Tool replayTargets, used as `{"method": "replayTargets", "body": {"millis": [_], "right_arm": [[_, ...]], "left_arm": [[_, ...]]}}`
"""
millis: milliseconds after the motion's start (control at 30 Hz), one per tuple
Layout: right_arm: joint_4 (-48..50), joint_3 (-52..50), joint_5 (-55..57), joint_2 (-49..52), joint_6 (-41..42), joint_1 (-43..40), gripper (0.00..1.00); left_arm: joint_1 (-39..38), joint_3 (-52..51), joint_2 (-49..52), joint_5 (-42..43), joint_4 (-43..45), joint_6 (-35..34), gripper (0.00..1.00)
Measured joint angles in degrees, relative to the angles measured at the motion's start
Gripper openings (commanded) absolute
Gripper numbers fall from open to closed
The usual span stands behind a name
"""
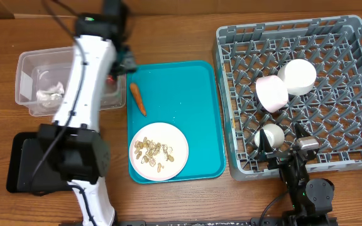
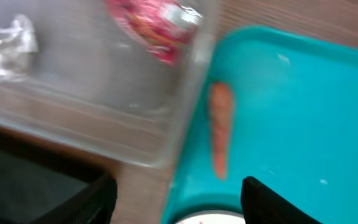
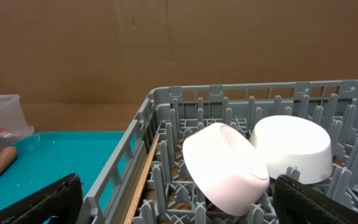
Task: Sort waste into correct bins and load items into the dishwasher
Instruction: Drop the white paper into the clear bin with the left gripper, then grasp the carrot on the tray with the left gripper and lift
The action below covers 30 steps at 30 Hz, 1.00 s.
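The left claw [image 2: 178,186] is hanging wide apart and empty over the clear tub's [image 1: 27,66] edge. The red wrapper [image 2: 157,28] is lying inside with the paper wad [image 1: 50,93]. The carrot [image 1: 137,98] is lying on the teal tray [image 1: 187,94]. The right claw [image 3: 179,186] is gaping wide by the rack [image 1: 357,94], holding nothing.

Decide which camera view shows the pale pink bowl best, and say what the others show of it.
The right wrist view: the pale pink bowl is close and sharp, tilted in the grey dish rack beside the white bowl. The overhead view shows it small, from above. The left wrist view does not show it.
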Motion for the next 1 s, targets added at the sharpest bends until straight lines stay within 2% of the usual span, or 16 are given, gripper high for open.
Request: {"method": "replayTargets", "body": {"millis": [167,400,733,867,1000], "right_arm": [[0.0,0.0,0.02,0.0,-0.02,0.0,1.0],[0.0,0.0,0.02,0.0,-0.02,0.0,1.0],[0.0,0.0,0.02,0.0,-0.02,0.0,1.0],[0.0,0.0,0.0,0.0,-0.02,0.0,1.0],[0.0,0.0,0.02,0.0,-0.02,0.0,1.0]], "left_arm": [[-5.49,-10.54,-0.04,-0.02,7.41,-3.15,0.6],[-5.22,-25.0,-0.04,-1.16,19.34,-8.13,0.58],[-4.61,-34.56,-0.04,-3.28,34.75,-10.73,0.5],[-4.61,-36.26,-0.04,-3.39,39.1,-10.64,0.38],[-4.61,-36.98,-0.04,-2.86,42.38,-8.7,0.32]]}}
